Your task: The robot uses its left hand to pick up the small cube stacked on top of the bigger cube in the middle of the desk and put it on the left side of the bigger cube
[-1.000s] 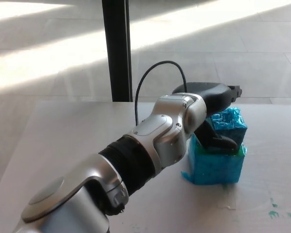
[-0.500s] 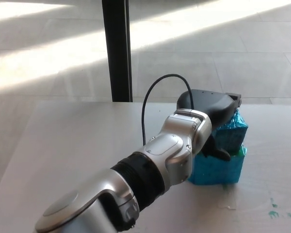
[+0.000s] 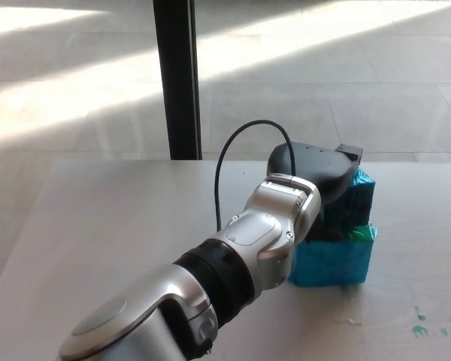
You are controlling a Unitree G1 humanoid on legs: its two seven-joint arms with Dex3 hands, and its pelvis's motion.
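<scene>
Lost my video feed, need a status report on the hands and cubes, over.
Left hand over small cube, grip hidden. Small cube on bigger cube, mid-desk. Right hand out of view. Desk left of the cubes crossed by the left arm.

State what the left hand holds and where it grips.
Cannot be told: the left hand covers the small cube atop the bigger cube, hiding any contact.

The left arm (image 3: 233, 271) reaches forward, its black left hand (image 3: 316, 171) nearly level.
</scene>
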